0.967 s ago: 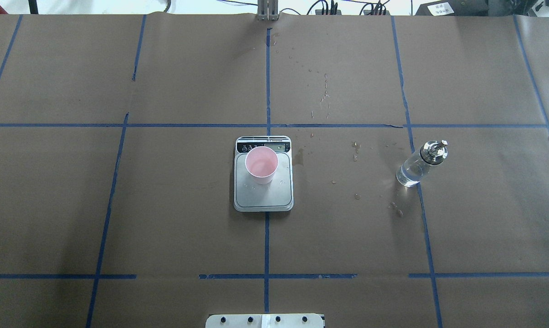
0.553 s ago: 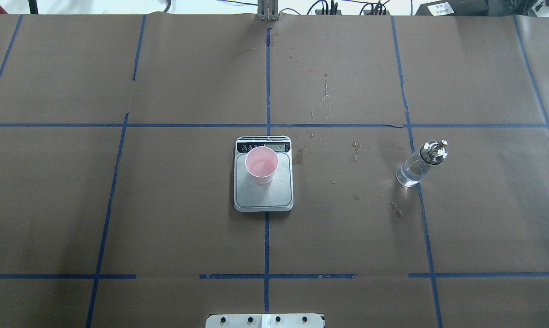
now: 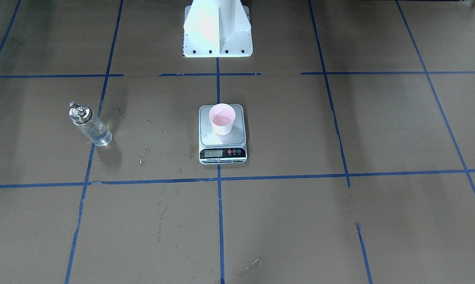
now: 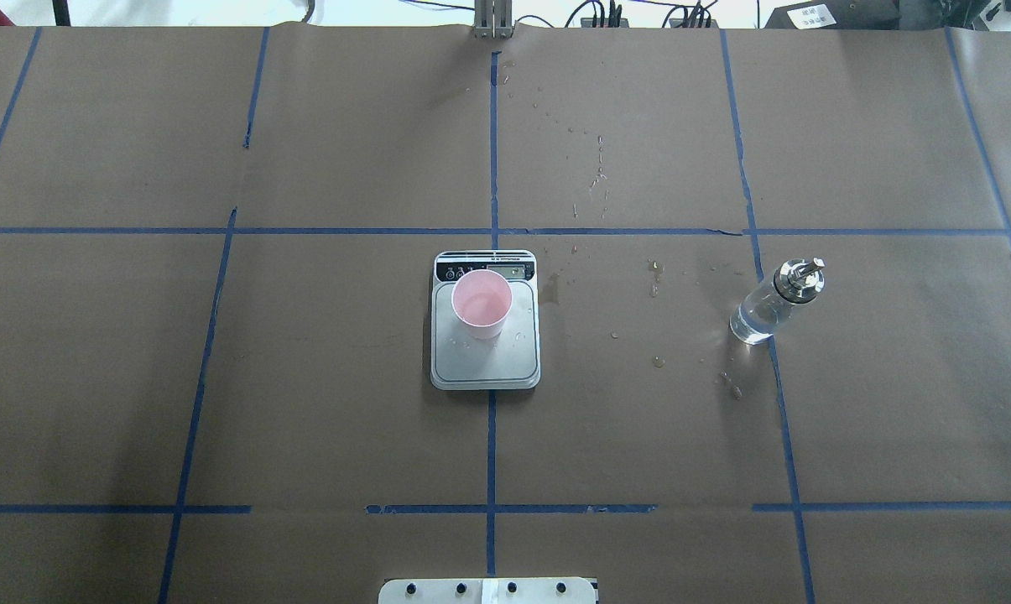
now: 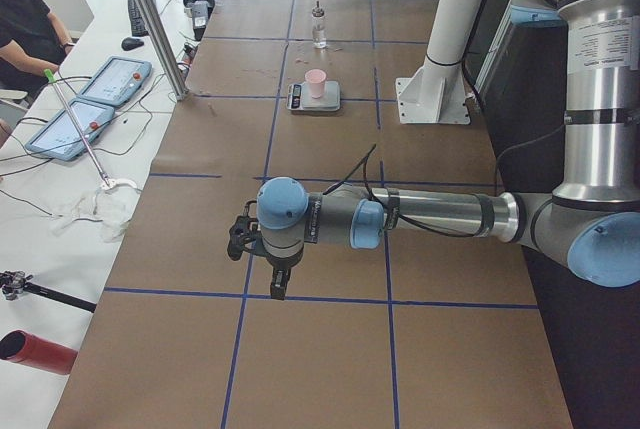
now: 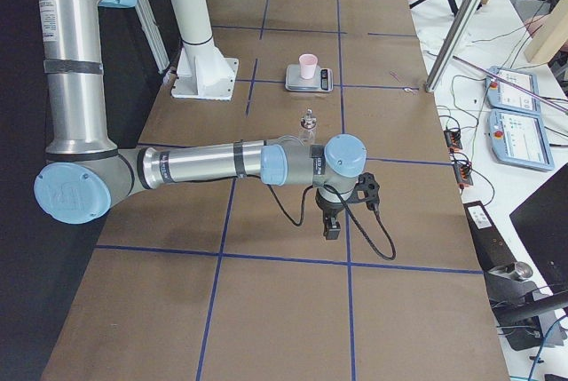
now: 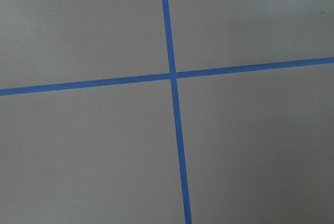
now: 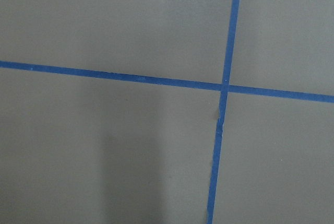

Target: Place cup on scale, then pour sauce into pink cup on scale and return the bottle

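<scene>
The pale pink cup (image 4: 482, 302) stands upright on the silver scale (image 4: 486, 362) at the table's middle, toward the scale's display end. The clear glass bottle (image 4: 773, 302) with its silver spout cap stands upright to the scale's right, with clear sauce (image 4: 752, 324) in its lower part. Nothing touches either one. My left gripper (image 5: 277, 287) shows only in the exterior left view, hanging over bare paper far from the scale. Likewise my right gripper (image 6: 331, 228) appears only in the exterior right view, nearer than the bottle (image 6: 309, 123). I cannot tell whether either is open or shut. Both wrist views show only paper and blue tape.
Wet spots (image 4: 656, 285) dot the brown paper between scale and bottle. The white robot base (image 3: 217, 47) stands on the near side of the scale. Beyond the table's far edge are tablets (image 5: 100, 99), cables, a metal post (image 5: 150, 19) and a seated person (image 5: 25, 9).
</scene>
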{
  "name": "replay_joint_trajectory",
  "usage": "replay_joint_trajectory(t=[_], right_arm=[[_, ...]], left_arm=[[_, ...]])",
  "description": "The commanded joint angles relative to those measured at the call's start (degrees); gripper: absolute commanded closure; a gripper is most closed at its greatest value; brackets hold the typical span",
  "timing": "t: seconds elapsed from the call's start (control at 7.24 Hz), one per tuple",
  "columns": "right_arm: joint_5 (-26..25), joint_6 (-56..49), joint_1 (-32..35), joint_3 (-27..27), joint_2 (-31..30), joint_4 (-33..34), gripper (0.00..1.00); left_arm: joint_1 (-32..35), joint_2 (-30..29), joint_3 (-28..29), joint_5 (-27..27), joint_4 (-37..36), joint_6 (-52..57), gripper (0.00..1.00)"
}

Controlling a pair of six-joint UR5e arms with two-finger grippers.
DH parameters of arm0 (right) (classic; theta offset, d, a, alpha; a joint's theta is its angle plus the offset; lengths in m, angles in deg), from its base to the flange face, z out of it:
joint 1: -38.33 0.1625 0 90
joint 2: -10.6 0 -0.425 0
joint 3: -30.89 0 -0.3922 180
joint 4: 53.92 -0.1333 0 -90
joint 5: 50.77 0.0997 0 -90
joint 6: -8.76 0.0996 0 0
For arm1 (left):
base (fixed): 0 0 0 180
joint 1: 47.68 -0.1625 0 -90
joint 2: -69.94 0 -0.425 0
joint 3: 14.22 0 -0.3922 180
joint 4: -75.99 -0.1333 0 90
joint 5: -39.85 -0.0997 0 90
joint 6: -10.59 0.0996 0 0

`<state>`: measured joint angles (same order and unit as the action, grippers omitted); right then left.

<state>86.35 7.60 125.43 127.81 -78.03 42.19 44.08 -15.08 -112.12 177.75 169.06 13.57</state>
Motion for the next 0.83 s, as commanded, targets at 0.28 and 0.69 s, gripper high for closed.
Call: replay_joint_trajectory(t=[0.28,0.69], right_arm=[[-0.2,1.9,0.0,-0.3,-0.5,0.0,0.0],[-0.1,1.9,0.0,-0.3,-0.4,0.0,0.0]], left_arm=[[-0.1,0.0,0.0,0.0,0.0,0.0,0.0],[-0.2,-0.2,0.5,-0.2,-0.2,-0.6,0.0]])
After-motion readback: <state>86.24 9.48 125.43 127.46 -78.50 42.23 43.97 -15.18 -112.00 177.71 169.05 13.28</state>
